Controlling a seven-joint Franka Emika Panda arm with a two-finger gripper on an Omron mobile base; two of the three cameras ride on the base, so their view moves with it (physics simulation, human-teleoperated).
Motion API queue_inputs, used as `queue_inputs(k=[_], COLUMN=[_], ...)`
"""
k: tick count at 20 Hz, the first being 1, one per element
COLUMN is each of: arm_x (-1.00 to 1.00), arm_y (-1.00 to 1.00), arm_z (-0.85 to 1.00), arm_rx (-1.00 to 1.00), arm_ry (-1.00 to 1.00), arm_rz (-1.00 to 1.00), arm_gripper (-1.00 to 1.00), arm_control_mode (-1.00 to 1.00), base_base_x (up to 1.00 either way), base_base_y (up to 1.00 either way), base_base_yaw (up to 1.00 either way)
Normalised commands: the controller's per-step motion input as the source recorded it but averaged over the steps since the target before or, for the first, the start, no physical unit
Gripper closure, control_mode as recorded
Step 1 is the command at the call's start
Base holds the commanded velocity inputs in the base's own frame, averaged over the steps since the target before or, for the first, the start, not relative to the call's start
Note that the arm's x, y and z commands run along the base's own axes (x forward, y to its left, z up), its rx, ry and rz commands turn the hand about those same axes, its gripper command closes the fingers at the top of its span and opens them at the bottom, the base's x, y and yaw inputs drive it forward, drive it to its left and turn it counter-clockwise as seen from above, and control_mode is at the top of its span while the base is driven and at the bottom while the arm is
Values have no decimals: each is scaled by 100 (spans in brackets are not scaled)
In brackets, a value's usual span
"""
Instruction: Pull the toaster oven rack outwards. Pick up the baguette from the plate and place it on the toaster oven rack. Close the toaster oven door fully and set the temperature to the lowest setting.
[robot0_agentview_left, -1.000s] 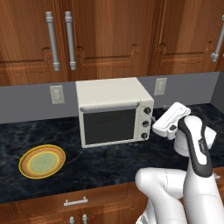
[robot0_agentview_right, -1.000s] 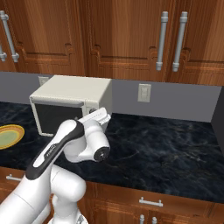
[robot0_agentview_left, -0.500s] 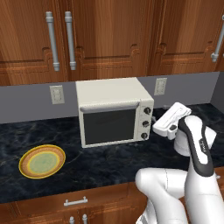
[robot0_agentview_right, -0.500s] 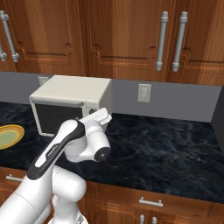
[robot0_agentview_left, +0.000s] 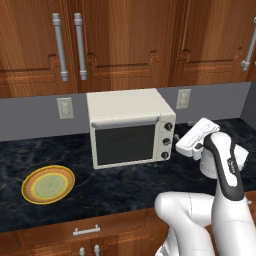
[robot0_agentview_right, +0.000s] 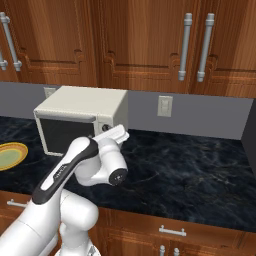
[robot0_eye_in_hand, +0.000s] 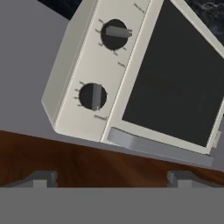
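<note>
Where the counter meets the grey back wall: the toaster oven (robot0_agentview_left: 131, 127) sits, cream box, front facing the room.
Toaster oven door (robot0_agentview_left: 125, 144): shut flat against the front, dark glass, pale bar handle (robot0_eye_in_hand: 157, 147) along its top edge.
Knobs (robot0_agentview_left: 166, 141): three in a column on the oven's right side; the hand view catches two of them close up, each with a grey pointer bar.
Plate (robot0_agentview_left: 48, 184): on the dark marble counter (robot0_agentview_right: 190, 165), left of the oven and nearer the counter's front edge, well apart from it; its pale green centre shows bare.
Gripper (robot0_agentview_left: 191, 134): held in the air just right of the oven's knob panel, level with it, pointing at it. Fingertips (robot0_eye_in_hand: 40, 178) stand far apart, wide open, nothing between them, touching nothing.
Surroundings: wooden cabinets (robot0_agentview_left: 125, 45) with silver handles above; wall outlets (robot0_agentview_left: 65, 107) either side of the oven.
</note>
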Motion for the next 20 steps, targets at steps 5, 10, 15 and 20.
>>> queue_inputs(k=[5, 10, 15, 20], arm_x=[18, 16, 10, 18], arm_y=[10, 17, 23, 25], arm_z=[-36, -34, -27, -18], arm_rx=[0, 0, 0, 0], arm_ry=[2, 0, 0, 0], arm_rz=[-4, -5, -6, -7], arm_gripper=[-100, -100, -100, -100], arm_control_mode=[-100, -100, -100, -100], base_base_x=[0, 0, 0, 0], base_base_y=[0, 0, 0, 0], base_base_yaw=[0, 0, 0, 0])
